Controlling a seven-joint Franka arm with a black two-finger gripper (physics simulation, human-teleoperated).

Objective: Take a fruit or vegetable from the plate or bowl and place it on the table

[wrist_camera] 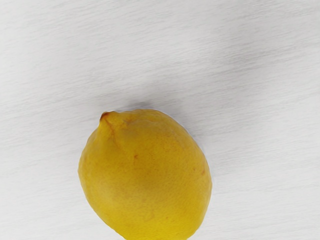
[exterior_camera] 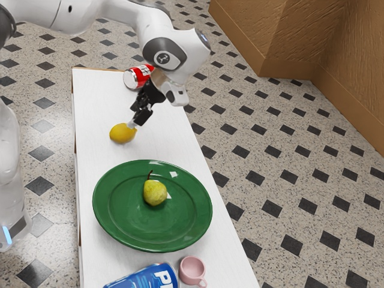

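Observation:
The black gripper (exterior_camera: pixel 134 123) is low over the white table (exterior_camera: pixel 96 102), right by a yellow lemon (exterior_camera: pixel 122 133); from this side I cannot tell how far it is open or whether it touches the fruit. Large in the wrist view, the lemon (wrist_camera: pixel 145 175) lies under my hand with its stem tip showing and a soft shadow on the table (wrist_camera: pixel 260 125) beside it. A green plate (exterior_camera: pixel 111 219) holds a yellow-green pear (exterior_camera: pixel 155 192), stem up, apart from the gripper.
Behind the hand, a red can (exterior_camera: pixel 137 77) lies near the table's far end. A blue can (exterior_camera: pixel 147 278) and a pink cup (exterior_camera: pixel 192 270) are at the near end, just past the plate. The table's right long edge runs down the exterior view's middle.

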